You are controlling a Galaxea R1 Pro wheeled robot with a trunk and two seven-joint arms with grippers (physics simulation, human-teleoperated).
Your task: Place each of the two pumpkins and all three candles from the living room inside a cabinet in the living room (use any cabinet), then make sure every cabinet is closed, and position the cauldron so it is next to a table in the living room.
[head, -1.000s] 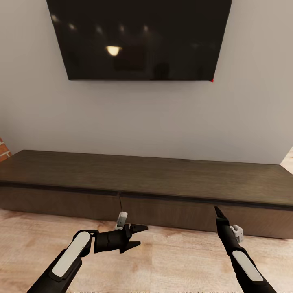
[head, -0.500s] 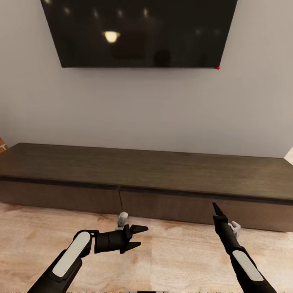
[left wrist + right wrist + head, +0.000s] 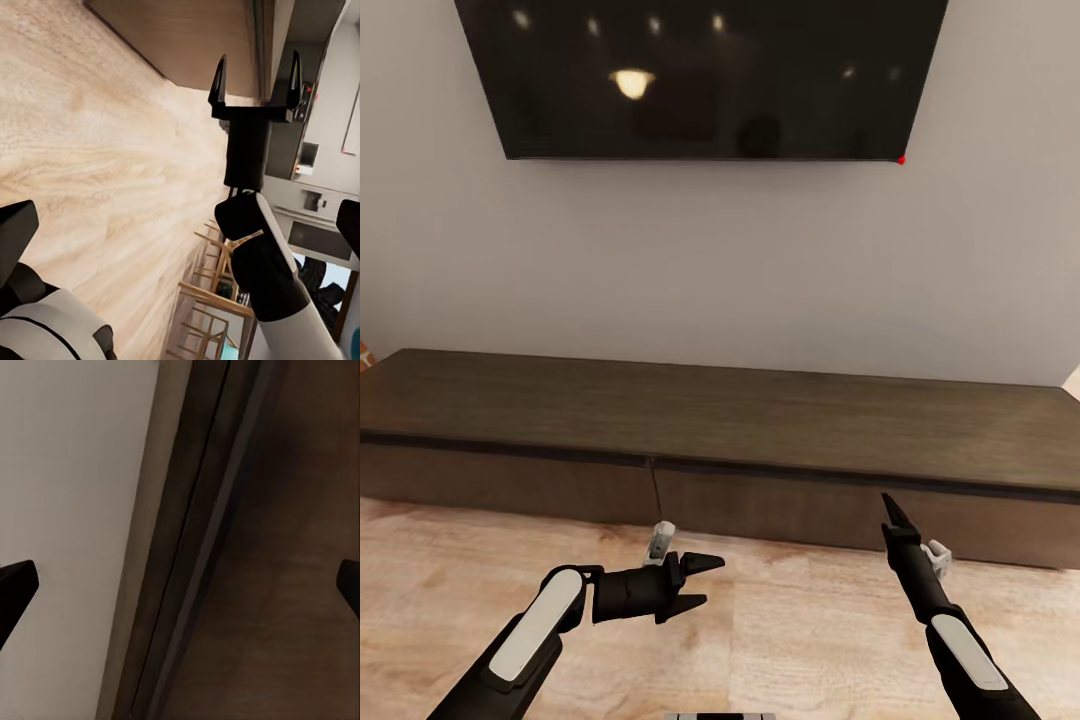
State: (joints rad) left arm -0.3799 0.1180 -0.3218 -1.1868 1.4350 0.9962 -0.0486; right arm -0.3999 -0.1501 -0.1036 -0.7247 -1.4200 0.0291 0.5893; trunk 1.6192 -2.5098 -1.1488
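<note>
Where the head view is cut at its left edge, a sliver of red brick point(image 3: 364, 352) is just glimpsed beside the end of the cabinet point(image 3: 720, 420), whose long dark-brown top runs across the picture against the grey wall point(image 3: 720, 270). Its drawer fronts are seen flush and closed, with a thin seam between two of them near the middle. Over the wood floor point(image 3: 440, 590), the left gripper point(image 3: 698, 581) is held sideways, pointing rightward, its two black fingers parted with nothing between them; in the left wrist view only dark finger edges are caught at the frame's borders. Above, the television point(image 3: 700, 75) is cropped by the top edge, ceiling lights being reflected in it. Further right, the right gripper point(image 3: 892, 512) is aimed at the cabinet's front and is seen edge-on from the head camera, so its spread is hidden there; in the left wrist view point(image 3: 255, 82) its fingers are shown apart and empty, close to the drawer front.
</note>
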